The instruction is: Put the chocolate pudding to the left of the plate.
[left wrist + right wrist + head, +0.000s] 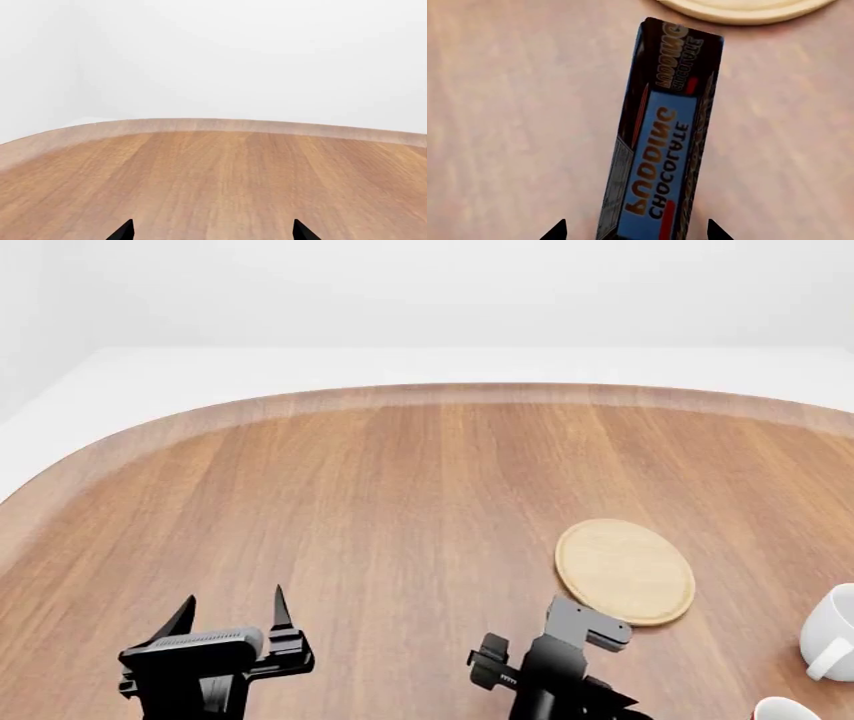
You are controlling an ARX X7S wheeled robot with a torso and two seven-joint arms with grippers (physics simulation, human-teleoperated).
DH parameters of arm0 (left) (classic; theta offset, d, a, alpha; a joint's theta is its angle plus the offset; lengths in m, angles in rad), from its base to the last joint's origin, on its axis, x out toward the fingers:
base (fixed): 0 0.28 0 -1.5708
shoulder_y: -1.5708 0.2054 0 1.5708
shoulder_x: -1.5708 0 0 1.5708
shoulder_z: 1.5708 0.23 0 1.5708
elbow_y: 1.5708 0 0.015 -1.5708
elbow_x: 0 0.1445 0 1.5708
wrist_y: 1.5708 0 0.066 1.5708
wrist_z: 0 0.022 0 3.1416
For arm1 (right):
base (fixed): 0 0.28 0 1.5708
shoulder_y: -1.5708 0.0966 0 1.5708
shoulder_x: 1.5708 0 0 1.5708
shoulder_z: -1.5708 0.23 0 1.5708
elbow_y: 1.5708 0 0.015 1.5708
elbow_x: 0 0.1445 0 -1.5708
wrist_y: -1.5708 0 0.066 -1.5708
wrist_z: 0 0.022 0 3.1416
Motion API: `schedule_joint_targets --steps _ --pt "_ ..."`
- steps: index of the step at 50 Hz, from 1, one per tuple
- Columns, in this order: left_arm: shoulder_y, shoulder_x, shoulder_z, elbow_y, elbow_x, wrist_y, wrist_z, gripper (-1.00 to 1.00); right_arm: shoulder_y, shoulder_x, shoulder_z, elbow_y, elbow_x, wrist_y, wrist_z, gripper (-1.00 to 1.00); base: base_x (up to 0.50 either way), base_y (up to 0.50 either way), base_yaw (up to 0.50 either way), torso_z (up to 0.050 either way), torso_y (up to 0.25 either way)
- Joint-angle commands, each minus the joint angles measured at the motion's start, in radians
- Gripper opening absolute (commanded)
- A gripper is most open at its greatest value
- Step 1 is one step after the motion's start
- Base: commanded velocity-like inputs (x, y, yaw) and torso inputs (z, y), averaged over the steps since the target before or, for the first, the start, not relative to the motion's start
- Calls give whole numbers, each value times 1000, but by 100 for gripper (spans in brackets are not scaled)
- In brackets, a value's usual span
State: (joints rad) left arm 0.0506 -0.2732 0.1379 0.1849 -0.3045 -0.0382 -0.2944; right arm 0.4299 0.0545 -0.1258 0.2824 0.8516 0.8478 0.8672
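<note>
Wooden tabletop (400, 500) under white walls. Left pincer (230, 612) hung w/ prongs apart, nothing between. Right pincer (636, 231) sat astride the chocolate pudding (664, 145), tips either side; contact unclear, can't tell if clamped. Carton's far end lay near the plate (746, 10), apart from it.

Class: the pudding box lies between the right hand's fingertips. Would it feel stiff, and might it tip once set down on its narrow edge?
The pudding box looks like a thin printed carton, so probably stiff but light. Being flat and narrow, it would likely topple if stood on edge. Its smooth faces might slip in a loose grip.
</note>
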Motion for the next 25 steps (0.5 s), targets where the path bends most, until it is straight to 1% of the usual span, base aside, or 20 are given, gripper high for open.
schedule_joint_targets --steps 1,8,9,25 --pt "-2 -3 3 -3 -3 2 -3 100 15 5 -13 40 17 -16 -3 100 0 0 0 0 0" --pt "-1 -5 6 -3 -4 4 -5 100 21 6 -18 65 32 -23 -9 100 0 0 0 0 0" --pt "0 -6 6 -3 -5 5 -6 100 21 6 -18 68 35 -23 -9 -100 0 0 0 0 0" --pt "0 -10 12 -6 -7 9 -10 100 23 15 -32 78 57 -41 -1 -100 1 0 0 0 0"
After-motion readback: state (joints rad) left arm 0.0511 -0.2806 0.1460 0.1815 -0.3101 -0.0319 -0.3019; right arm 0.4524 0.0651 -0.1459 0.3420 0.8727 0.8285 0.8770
